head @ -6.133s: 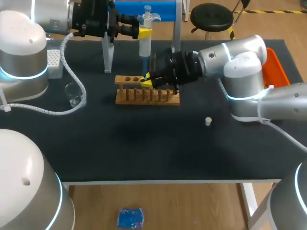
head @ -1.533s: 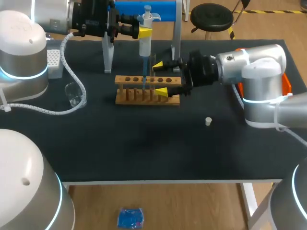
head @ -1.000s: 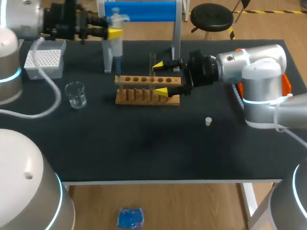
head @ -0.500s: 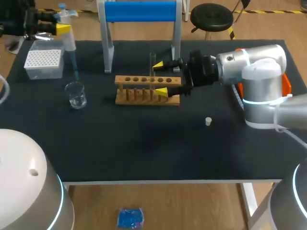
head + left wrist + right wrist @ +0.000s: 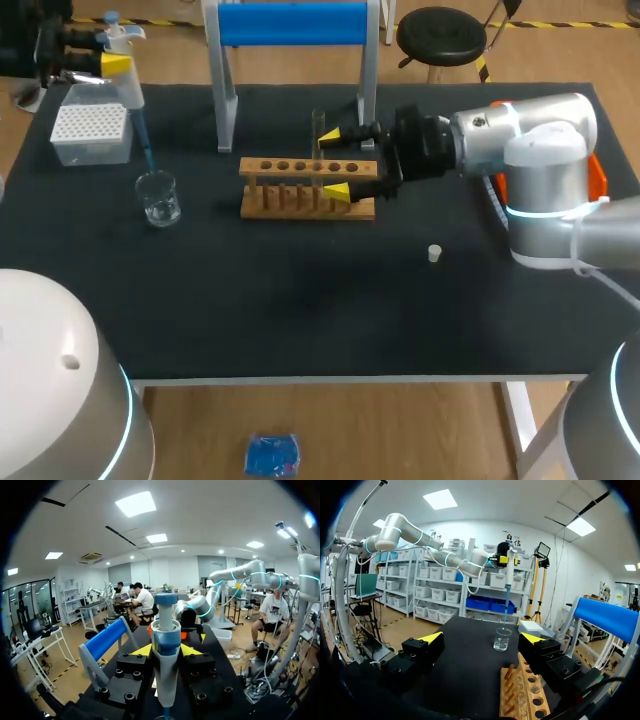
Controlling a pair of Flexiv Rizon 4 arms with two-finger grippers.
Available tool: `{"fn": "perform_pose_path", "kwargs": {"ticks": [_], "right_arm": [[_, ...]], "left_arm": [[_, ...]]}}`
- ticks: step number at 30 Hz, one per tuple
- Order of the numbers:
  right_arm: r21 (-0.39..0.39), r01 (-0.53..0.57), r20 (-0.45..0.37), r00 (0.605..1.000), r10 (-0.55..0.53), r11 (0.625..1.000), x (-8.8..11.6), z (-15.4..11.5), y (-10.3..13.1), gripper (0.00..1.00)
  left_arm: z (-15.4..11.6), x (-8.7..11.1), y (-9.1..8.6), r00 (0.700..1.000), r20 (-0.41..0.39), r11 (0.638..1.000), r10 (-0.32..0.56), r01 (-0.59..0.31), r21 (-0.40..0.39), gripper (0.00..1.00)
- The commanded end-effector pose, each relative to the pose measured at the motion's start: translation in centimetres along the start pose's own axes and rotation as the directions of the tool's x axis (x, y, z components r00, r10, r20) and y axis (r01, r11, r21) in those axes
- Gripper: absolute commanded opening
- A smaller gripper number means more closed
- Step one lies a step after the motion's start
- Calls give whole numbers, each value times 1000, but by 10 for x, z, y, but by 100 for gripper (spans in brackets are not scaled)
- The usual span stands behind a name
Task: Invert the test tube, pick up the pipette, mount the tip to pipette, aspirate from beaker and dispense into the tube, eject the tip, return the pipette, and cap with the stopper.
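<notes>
Your left arm has carried the white-and-blue pipette (image 5: 127, 82) away from the rack to the far left corner of the black desk (image 5: 300, 310), and your right arm has let go of the tube and spread its fingers. Now the left tool (image 5: 166, 651) is clamped on the pipette's body, a yellow finger (image 5: 142, 650) on each side. The pipette hangs upright beside the white tip box (image 5: 92, 133), its thin blue tip pointing down at the mouth of the small clear glass beaker (image 5: 160, 198). The right tool (image 5: 334, 162) stands apart, its fingers straddling the right end of the wooden test tube rack (image 5: 305, 188). The clear glass test tube (image 5: 319, 128) stands upright in the rack, just beside the far finger. The small white stopper (image 5: 434, 253) lies on the desk, well apart from the rack.
</notes>
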State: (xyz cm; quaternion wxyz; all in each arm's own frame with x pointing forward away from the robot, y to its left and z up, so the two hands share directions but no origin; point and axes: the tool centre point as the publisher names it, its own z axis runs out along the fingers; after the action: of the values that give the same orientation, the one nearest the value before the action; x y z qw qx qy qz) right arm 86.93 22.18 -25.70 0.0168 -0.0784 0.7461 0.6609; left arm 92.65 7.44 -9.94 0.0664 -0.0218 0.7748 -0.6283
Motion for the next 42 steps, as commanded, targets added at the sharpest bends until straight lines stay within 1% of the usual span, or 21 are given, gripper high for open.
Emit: {"fn": "perform_pose_path", "kwargs": {"ticks": [1, 17, 18, 19, 20, 21, 23, 25, 26, 28, 30, 31, 33, 34, 36, 37, 40, 42], "right_arm": [[1, 0, -1, 1000, 0, 1000, 0, 0, 0, 100], [1, 0, -1, 1000, 0, 1000, 0, 0, 0, 100], [15, -8, 25, 1000, 7, 1000, -2, -7, 1, 100], [53, -8, 26, 1000, 6, 999, 3, -7, 2, 100], [94, -15, 51, 999, 10, 995, 8, -4, 4, 100], [98, -22, 79, 997, 15, 995, 11, 1, 6, 100], [81, -52, 123, 992, 42, 995, 14, 13, 9, 100], [87, -80, 163, 984, 65, 993, 17, 28, 9, 100], [102, -79, 166, 984, 62, 992, 19, 38, 9, 100], [105, -92, 167, 983, 73, 990, 23, 58, 8, 100], [144, -86, 175, 983, 60, 986, 26, 78, 8, 100], [132, -101, 184, 980, 75, 986, 27, 89, 8, 100], [170, -89, 207, 977, 53, 981, 29, 110, 8, 100], [159, -95, 208, 976, 61, 983, 30, 122, 7, 100], [171, -101, 216, 974, 63, 980, 30, 143, 3, 100], [164, -115, 226, 971, 77, 980, 29, 153, 0, 100], [175, -118, 231, 970, 76, 978, 27, 180, -9, 100], [178, -136, 238, 967, 92, 975, 26, 193, -13, 100]], "left_arm": [[-1, -2, 0, 1000, -5, 1000, 1, -1, 0, 0], [-1, -2, 0, 1000, -5, 1000, 1, -1, 0, 0], [-1, -2, 0, 1000, -5, 1000, 1, -1, 0, 0], [-1, -2, 0, 1000, -5, 1000, 1, -1, 0, 0], [-1, -2, 0, 1000, -5, 1000, 1, -1, 0, 0], [-1, -2, 0, 1000, -5, 1000, 1, -1, 0, 0], [-1, -2, 0, 1000, -5, 1000, 1, -1, 0, 0], [-1, -2, 0, 1000, -5, 1000, 1, -1, 0, 0], [-1, -2, 0, 1000, -5, 1000, 1, -1, 0, 0], [-1, -2, 0, 1000, -5, 1000, 1, -1, 0, 0], [-1, -2, 0, 1000, -5, 1000, 1, -1, 0, 0], [-1, -2, 0, 1000, -5, 1000, 1, -1, 0, 0], [-1, -2, 0, 1000, -5, 1000, 1, -1, 0, 0], [-1, -2, 0, 1000, -5, 1000, 1, -1, 0, 0], [-1, -2, 0, 1000, -5, 1000, 1, -1, 0, 0], [-1, -2, 0, 1000, -5, 1000, 1, -1, 0, 0], [-1, -2, 0, 1000, -5, 1000, 1, -1, 0, 0], [-1, -2, 0, 1000, -5, 1000, 1, -1, 0, 0]]}}
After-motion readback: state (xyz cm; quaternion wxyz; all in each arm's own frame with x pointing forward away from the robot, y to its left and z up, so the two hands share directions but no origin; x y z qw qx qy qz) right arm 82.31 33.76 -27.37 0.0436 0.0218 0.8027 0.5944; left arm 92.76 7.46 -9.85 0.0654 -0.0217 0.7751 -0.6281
